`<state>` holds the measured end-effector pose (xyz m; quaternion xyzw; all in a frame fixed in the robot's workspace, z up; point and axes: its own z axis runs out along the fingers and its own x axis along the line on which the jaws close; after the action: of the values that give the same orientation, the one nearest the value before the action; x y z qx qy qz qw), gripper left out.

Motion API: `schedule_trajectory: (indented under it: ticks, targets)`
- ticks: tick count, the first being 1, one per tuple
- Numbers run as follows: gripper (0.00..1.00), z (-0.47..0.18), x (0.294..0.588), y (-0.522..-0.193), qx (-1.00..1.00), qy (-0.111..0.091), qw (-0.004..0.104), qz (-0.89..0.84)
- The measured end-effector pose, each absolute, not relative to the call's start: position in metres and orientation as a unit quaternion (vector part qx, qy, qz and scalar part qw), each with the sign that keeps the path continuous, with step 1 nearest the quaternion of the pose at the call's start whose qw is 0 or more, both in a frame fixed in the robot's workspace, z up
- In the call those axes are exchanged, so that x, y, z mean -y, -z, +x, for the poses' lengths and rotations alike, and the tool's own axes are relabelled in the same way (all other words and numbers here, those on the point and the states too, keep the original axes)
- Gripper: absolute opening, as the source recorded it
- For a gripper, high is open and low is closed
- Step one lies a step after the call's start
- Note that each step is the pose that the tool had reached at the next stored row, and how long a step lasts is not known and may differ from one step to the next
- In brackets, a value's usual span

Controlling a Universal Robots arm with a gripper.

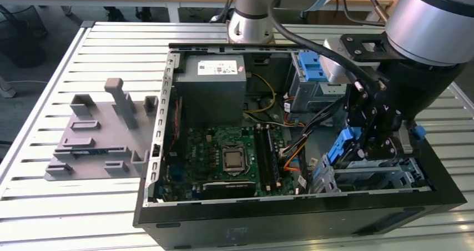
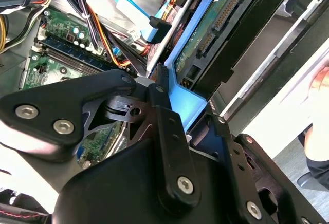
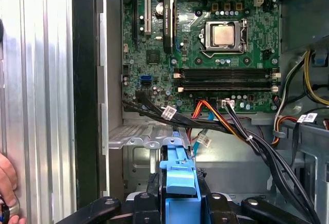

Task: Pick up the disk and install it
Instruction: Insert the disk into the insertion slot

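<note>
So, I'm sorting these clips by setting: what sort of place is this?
Probably a robotics lab or workshop: an open desktop computer case lies on a slatted aluminium workbench, a grey fixture sits beside it, and the tool grips the disk inside the case.

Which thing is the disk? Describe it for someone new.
Find the open computer case, then its metal drive cage at the exterior view's right. The disk is over it, blue-framed, clamped in the gripper's jaws, unlike the bigger grey box.
</note>
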<state>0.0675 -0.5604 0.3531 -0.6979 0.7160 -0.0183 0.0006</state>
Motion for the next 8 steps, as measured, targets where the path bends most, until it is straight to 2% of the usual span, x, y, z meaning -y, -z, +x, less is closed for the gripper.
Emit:
schedule_trajectory:
  ticks: [8]
  targets:
    - [0.36,0.0675,0.5604,-0.3471,-0.716,0.018,0.001,-0.698]
